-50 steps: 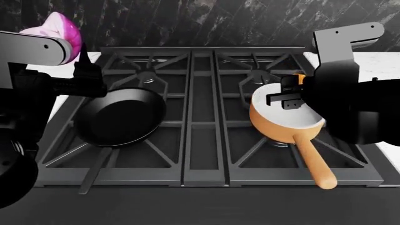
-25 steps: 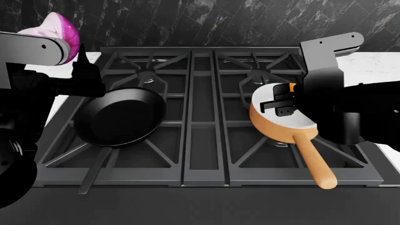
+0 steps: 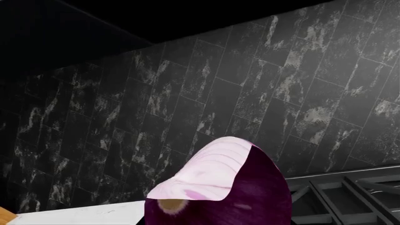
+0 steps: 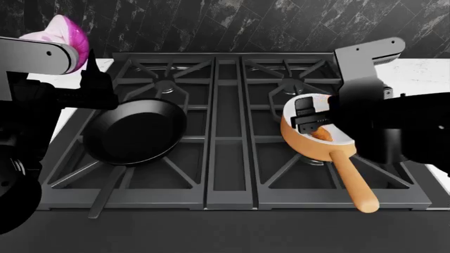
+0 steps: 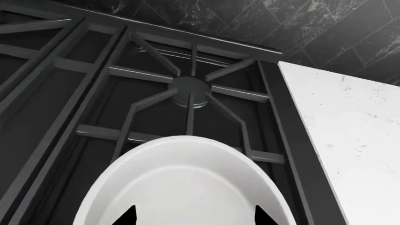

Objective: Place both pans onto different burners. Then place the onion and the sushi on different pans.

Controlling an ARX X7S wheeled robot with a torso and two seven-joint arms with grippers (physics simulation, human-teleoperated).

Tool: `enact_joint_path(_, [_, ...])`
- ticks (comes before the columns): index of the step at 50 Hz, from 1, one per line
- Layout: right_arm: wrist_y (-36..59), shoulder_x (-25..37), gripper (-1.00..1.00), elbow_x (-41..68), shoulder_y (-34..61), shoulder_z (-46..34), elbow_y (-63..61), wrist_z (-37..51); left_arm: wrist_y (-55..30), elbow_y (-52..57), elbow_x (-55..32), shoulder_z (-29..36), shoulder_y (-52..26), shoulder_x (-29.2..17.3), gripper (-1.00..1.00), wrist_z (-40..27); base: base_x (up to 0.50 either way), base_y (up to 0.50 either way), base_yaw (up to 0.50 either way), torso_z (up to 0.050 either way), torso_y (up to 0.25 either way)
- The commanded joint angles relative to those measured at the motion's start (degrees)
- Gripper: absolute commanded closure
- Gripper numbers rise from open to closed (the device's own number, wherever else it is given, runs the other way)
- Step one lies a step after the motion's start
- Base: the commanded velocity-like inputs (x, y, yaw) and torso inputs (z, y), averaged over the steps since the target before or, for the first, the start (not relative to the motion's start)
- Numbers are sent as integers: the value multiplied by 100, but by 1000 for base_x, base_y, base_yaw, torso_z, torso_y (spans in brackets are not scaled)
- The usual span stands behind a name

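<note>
While right gripper (image 4: 309,122) hangs spread over saucepan (image 4: 336,141) (sushi (image 4: 321,135) inside), left gripper holds onion (image 4: 65,32).

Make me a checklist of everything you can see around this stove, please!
Surface: dark stove with black grates; white counter beside it.
Job's things: black frying pan sits on the left grates; orange saucepan sits on the right grates, handle toward the robot. A small orange piece, apparently the sushi, lies inside the saucepan. The onion is up in the left end effector, not in a pan.
Clutter: nothing seen.
End effectors: right end effector is open above the saucepan, nothing between its fingertips. The left end effector holds the onion.
Cables: nothing seen.
Surroundings: dark marbled tile wall behind.
</note>
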Motion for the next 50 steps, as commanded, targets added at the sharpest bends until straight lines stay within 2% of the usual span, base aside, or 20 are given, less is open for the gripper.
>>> enact_joint_path(1, [18,55,-100,54,75,63,-135,67,68,-13,-21,-32,-1,-6,100,-41,0,0,0,0,0])
enact_joint_path(17, [110,540,-100,647,863,639,-1135,841,-208,7,-119,158,-51,58,100,38,0,0,0,0,0])
enact_joint_path(23, [30,761,-100,774,875,788,-1495,990,-395,34,-232,292,-43,87,100,51,0,0,0,0,0])
enact_joint_path(34, [-180,978,-100,678,550,839,-1761,881,-1071,-594,245,941,-358,670,100,273,0,0,0,0,0])
enact_joint_path(42, [-348,1049,-100,532,299,838,-1783,734,-1226,-1154,662,1324,-463,1072,100,579,0,0,0,0,1])
enact_joint_path(50, [-471,1090,-100,437,112,832,-1771,616,-1309,-1450,457,1404,-407,1250,100,780,0,0,0,0,0])
